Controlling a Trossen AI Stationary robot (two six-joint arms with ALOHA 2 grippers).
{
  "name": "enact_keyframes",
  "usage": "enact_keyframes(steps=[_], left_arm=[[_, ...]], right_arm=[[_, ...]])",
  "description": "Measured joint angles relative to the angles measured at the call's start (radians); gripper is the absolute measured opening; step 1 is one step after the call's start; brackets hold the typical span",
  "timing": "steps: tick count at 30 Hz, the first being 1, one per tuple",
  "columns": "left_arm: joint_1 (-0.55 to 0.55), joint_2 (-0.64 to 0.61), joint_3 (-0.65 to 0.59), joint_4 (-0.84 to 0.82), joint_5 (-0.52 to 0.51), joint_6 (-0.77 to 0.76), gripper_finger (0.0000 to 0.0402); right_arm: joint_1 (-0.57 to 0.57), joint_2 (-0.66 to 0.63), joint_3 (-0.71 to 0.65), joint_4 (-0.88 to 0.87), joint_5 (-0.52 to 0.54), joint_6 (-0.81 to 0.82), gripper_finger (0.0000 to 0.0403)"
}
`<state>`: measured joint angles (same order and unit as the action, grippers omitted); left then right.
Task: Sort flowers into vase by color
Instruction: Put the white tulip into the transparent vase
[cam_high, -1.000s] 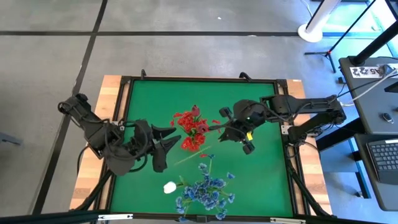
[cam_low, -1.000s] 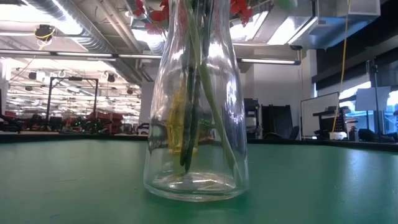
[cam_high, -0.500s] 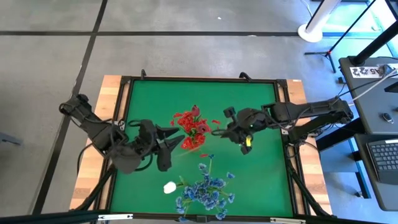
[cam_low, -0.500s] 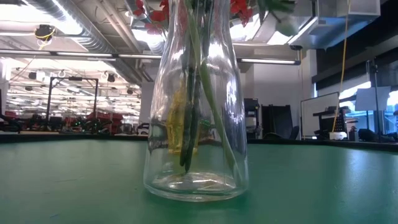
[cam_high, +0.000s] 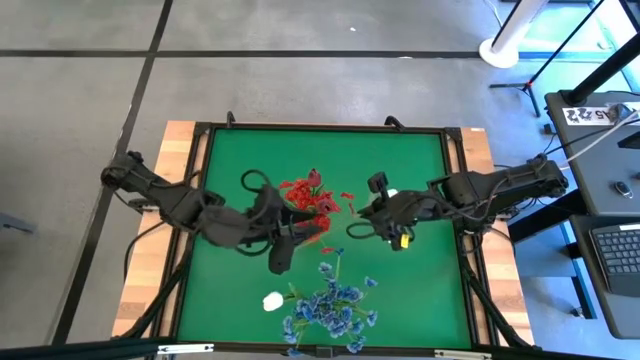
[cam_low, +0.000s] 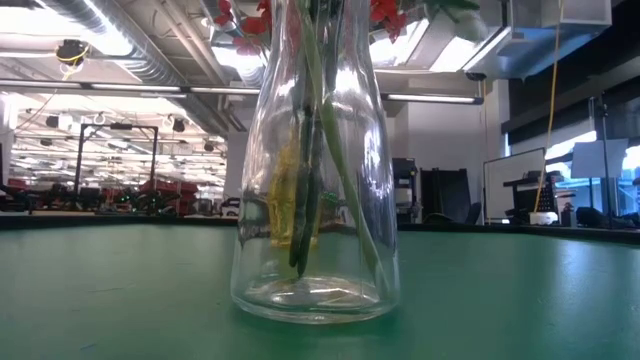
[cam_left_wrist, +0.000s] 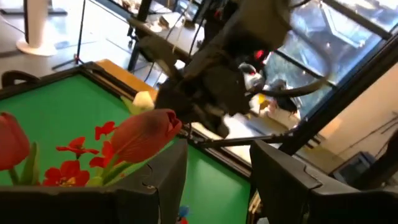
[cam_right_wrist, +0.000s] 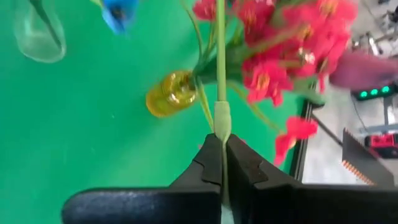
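A bunch of red flowers (cam_high: 310, 205) stands in a small yellow vase (cam_right_wrist: 171, 93) at the table's middle. My right gripper (cam_right_wrist: 222, 146) is to the right of the bunch and is shut on a green stem. My left gripper (cam_high: 293, 243) is open and empty on the near-left side of the bunch. A red tulip bud (cam_left_wrist: 143, 134) shows just past its fingers. Blue flowers (cam_high: 330, 305) stand in a clear glass vase (cam_low: 315, 200) near the front edge. A white bud (cam_high: 272, 300) stands in the vase with them. My right gripper pinches a thin green stem (cam_right_wrist: 221, 121) between its two fingers. The stem runs on straight ahead past the red blossoms (cam_right_wrist: 273, 68). The fingers slant down from the table's right and lie along the stem. The stem's lower end does not show.
The table is a green mat (cam_high: 420, 290) inside a black frame. The two arms meet close together around the red bunch. Bare mat lies at the far side and the near right.
My left gripper has moved toward the table's right, up to the near side of the red bunch, and stays open. My right arm's wrist has shifted a little toward the near edge while its gripper stays beside the red flowers.
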<state>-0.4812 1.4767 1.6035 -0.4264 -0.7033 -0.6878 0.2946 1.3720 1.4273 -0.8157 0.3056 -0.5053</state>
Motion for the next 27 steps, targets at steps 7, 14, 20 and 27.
enact_keyframes(steps=[7, 14, 20, 27], left_arm=[[0.087, 0.004, 0.0, -0.006, 0.099, 0.01, 0.0173], [0.174, 0.004, 0.0, -0.005, 0.332, -0.025, 0.0173], [0.225, 0.004, 0.0, -0.004, 0.493, -0.097, 0.0173], [0.251, 0.003, 0.0, 0.017, 0.617, -0.122, 0.0173]], right_arm=[[0.07, 0.0, 0.081, -0.014, 0.07, -0.026, 0.0001], [0.128, 0.0, 0.13, 0.01, 0.165, -0.128, 0.0001], [0.133, 0.0, 0.132, 0.057, 0.182, -0.198, 0.0001], [0.133, 0.0, 0.132, 0.128, 0.202, -0.282, 0.0005]])
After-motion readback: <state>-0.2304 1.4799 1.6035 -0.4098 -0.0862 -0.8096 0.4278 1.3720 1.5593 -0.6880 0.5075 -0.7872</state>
